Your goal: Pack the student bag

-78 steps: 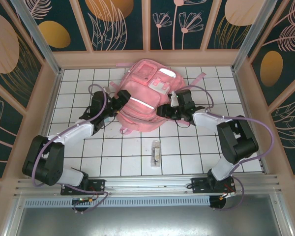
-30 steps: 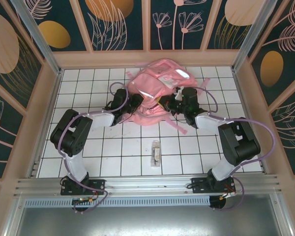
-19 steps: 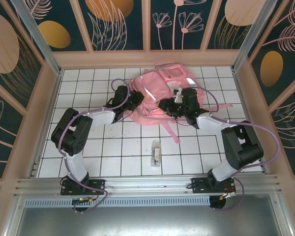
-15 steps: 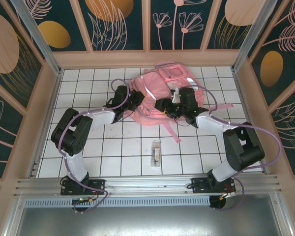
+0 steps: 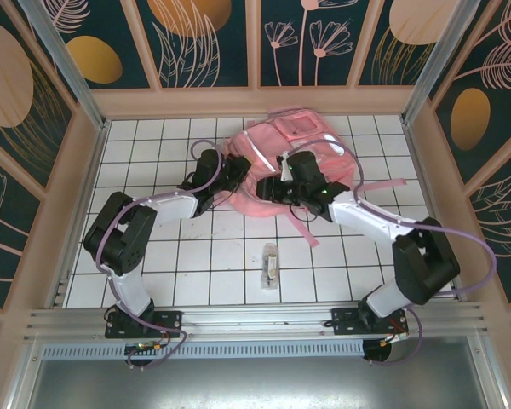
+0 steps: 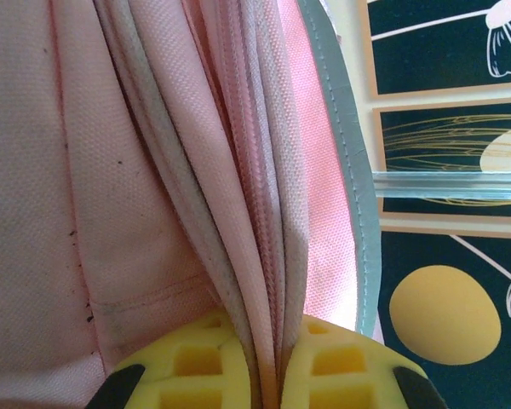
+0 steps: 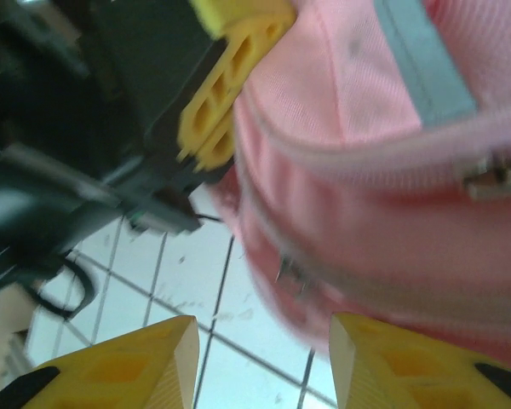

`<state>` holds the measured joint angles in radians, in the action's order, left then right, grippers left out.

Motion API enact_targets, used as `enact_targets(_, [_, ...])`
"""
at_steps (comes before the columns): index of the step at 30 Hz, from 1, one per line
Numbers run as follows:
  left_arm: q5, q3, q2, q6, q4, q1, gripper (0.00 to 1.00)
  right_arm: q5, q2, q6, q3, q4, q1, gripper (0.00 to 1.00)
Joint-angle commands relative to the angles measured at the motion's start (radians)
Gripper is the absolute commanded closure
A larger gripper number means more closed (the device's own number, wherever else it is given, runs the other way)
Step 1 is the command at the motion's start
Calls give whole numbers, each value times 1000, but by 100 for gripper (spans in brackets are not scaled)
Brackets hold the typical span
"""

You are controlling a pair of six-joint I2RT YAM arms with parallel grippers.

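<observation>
The left tool pinches a fold of the pink backpack; the right tool gapes partway, empty, beside it.

White tiled table, dark grid lines across it. At the top centre of the frame the pink backpack rests on the tiles. One pink strap trails down toward the middle, flat on the surface. Lower centre, well apart from the backpack, a small clear packet lies alone.
</observation>
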<state>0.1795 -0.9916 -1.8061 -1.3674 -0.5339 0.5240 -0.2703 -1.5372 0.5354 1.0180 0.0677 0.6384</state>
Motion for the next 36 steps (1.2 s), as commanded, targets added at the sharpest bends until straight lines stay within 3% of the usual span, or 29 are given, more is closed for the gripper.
enact_targets(1, [-4,10,86,-39,-158,0,100,136,-71,-77,51,26,23,56])
enact_targets(9, [-4,13,118,-34,-150,1,100,273,-147,-148,98,48,77,56])
enact_targets(13, [3,13,114,-38,-154,1,100,317,-155,-158,94,37,89,85])
enact_targets(16, [-13,14,117,-21,-133,1,100,295,-124,-176,84,38,89,100])
enact_targets(19, [-35,8,122,19,-95,-9,100,209,-72,-204,66,72,66,100])
enact_targets(23, [-50,13,136,65,-55,-33,100,-5,-32,-221,11,177,-57,100])
enact_targets(26, [-53,13,154,87,-34,-51,100,-79,0,-240,-67,221,-173,100])
enact_targets(31, [-54,13,184,128,9,-58,100,-59,41,-295,-101,245,-356,100])
enact_targets(36, [-21,14,200,144,23,-59,100,107,60,-345,-28,282,-457,100])
